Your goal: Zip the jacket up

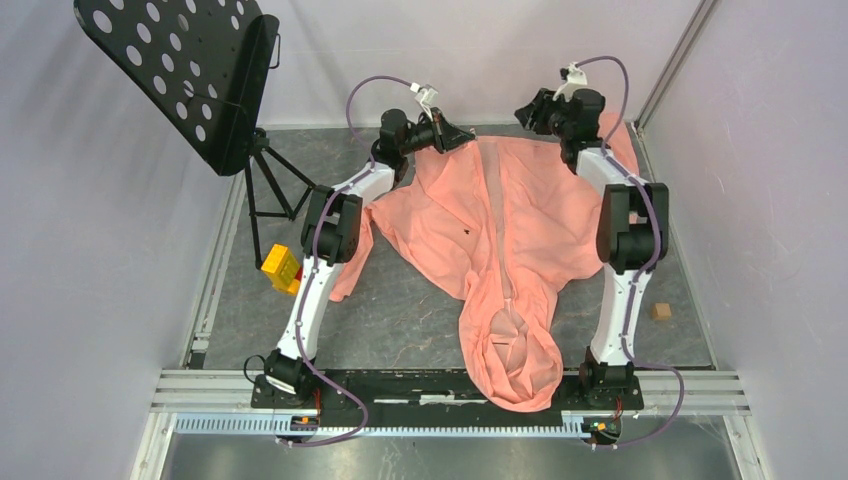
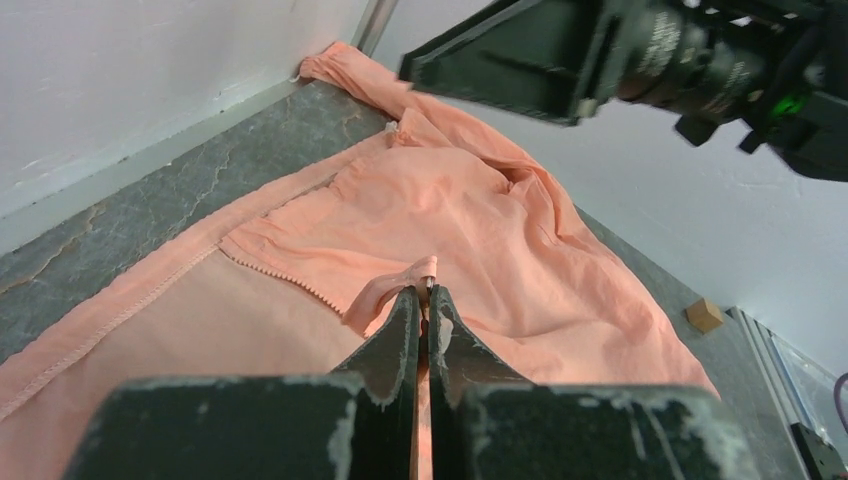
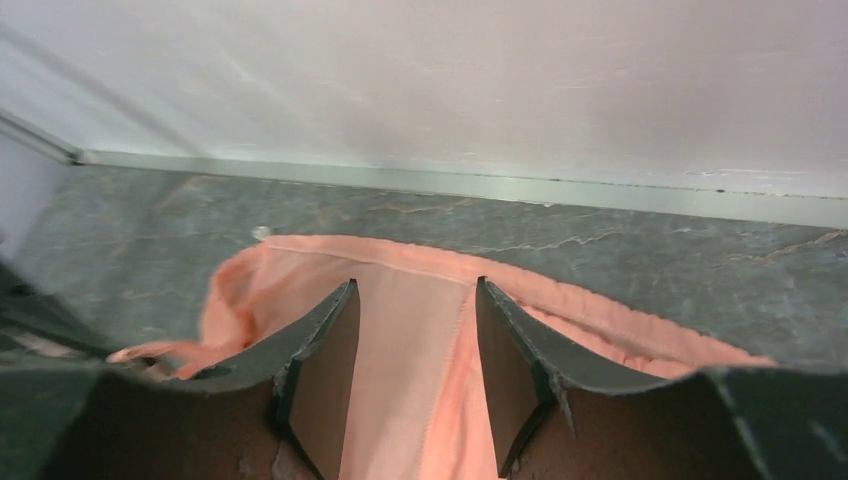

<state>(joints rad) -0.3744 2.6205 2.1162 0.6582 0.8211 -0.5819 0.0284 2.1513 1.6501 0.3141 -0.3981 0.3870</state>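
The pink jacket (image 1: 540,215) lies spread out flat on the gray tabletop (image 1: 400,310), between the two arms. Its hood (image 1: 515,365) is at the near edge. Its bottom hem is at the far side, by the wall. A paler zipper strip (image 1: 498,200) runs down the middle. A tiny dark mark (image 1: 467,232) sits just left of the strip.

The left fingers (image 2: 395,335) are at the far hem, left of the strip. They are pressed tight together and pinch a little fold of the jacket's edge. The right fingers (image 3: 325,350) are at the far hem too, on the right. They are spread apart, and pink cloth shows between them. I cannot tell if they touch it.

A black music stand (image 1: 180,70) with round holes stands at the far left. A yellow block (image 1: 281,268) lies left of the left arm. A small wooden block (image 1: 660,311) lies right of the right arm.
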